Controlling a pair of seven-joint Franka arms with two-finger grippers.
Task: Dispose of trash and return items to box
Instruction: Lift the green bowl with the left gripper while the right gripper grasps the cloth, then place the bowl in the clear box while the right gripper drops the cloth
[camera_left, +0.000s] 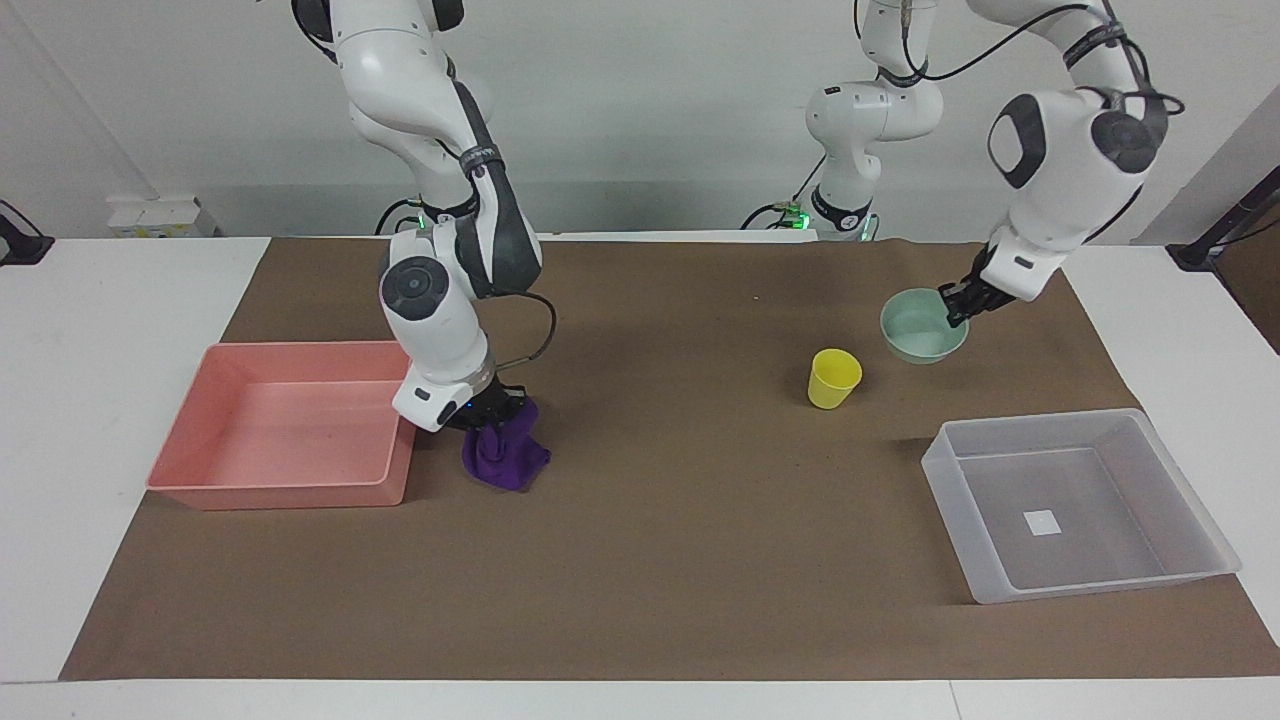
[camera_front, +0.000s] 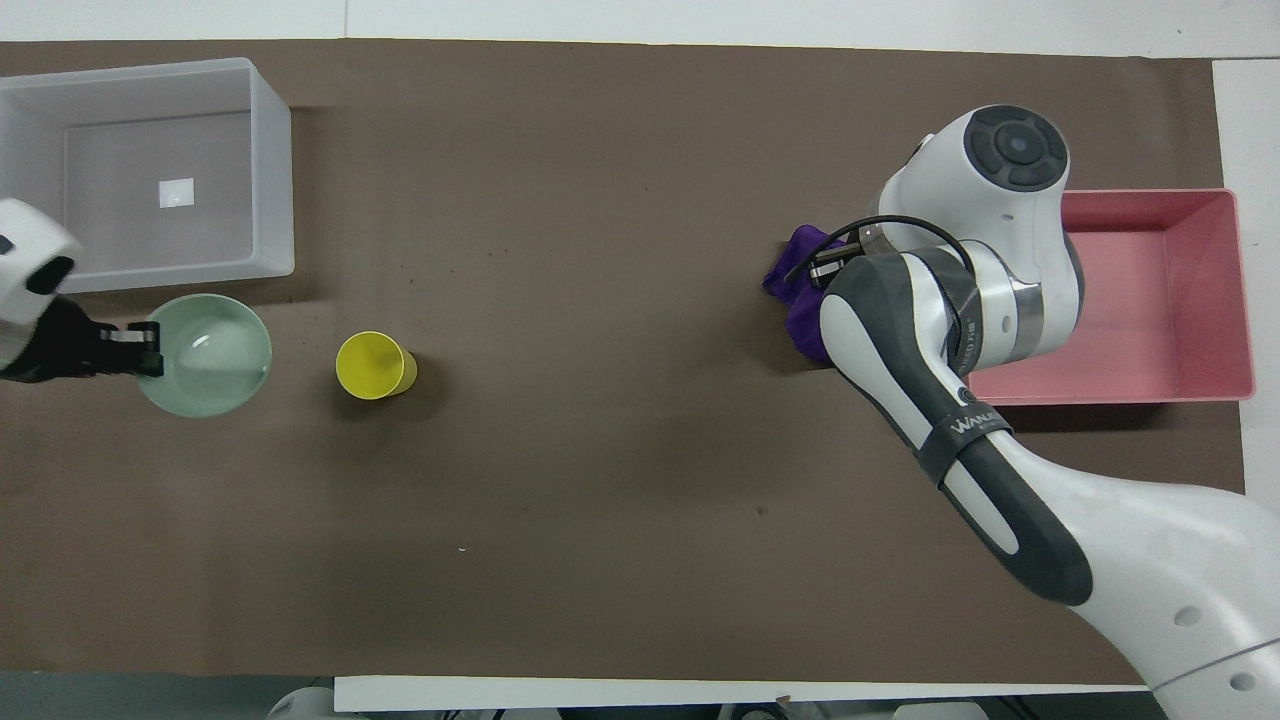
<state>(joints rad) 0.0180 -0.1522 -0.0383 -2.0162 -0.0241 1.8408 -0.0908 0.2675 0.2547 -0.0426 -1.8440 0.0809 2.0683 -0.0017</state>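
Note:
My left gripper (camera_left: 952, 306) is shut on the rim of the mint-green bowl (camera_left: 920, 328) and holds it up over the mat, between the yellow cup (camera_left: 834, 378) and the left arm's end. In the overhead view the bowl (camera_front: 208, 352) hangs from the left gripper (camera_front: 142, 345) close to the clear box (camera_front: 120, 140). The cup (camera_front: 372, 365) stands alone on the mat. My right gripper (camera_left: 490, 412) is shut on the top of the purple cloth (camera_left: 506, 456), which is bunched beside the pink tub. The cloth (camera_front: 800, 290) is partly hidden under the right arm in the overhead view.
The clear box (camera_left: 1080, 480) with its white sticker stands at the left arm's end, farther from the robots than the cup. The pink tub (camera_left: 280, 487) stands at the right arm's end (camera_front: 1150, 290). A brown mat covers the table.

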